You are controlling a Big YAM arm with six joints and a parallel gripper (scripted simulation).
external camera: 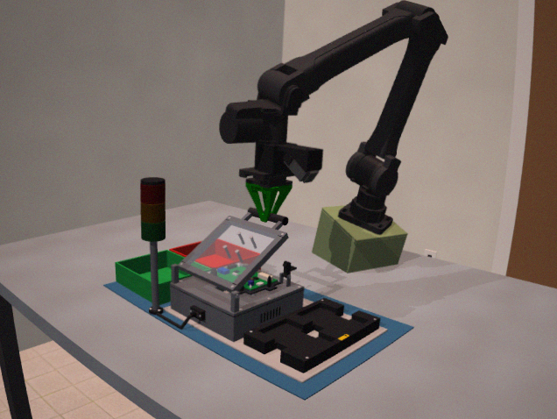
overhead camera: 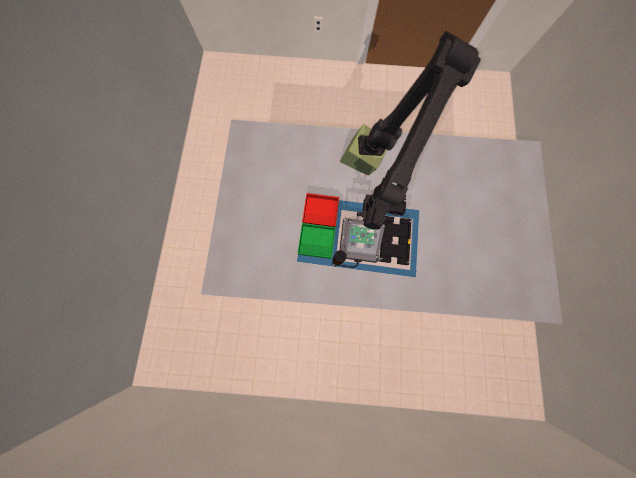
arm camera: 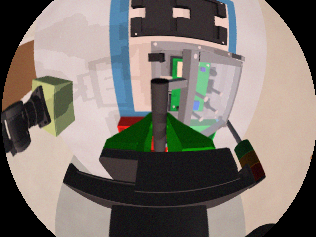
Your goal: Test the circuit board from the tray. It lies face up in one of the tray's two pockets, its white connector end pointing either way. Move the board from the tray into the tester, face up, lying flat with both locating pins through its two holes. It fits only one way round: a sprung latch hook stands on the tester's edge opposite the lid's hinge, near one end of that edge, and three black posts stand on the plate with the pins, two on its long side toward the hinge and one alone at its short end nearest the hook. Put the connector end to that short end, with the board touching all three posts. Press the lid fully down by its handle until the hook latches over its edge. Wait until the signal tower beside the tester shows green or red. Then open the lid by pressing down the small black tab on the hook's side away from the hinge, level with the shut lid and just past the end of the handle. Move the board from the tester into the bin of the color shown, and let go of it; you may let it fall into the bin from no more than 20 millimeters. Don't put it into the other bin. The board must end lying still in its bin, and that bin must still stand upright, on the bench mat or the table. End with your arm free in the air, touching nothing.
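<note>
The green circuit board (external camera: 251,278) lies on the plate of the grey tester (external camera: 236,299), its white connector end toward the latch hook (external camera: 286,268). The clear lid (external camera: 234,252) stands tilted about half way down over the board. My gripper (external camera: 268,218), with green fingers, is shut on the lid's black handle bar (external camera: 269,217) from above. In the wrist view the handle bar (arm camera: 159,109) runs up between my fingers, with the board (arm camera: 193,89) under the lid beyond. The signal tower (external camera: 152,211) beside the tester shows no bright light.
The green bin (external camera: 141,270) and the red bin (external camera: 204,252) stand beside the tester on the blue mat. The black tray (external camera: 313,334) lies in front, both pockets empty. The arm's olive base block (external camera: 357,243) stands at the back.
</note>
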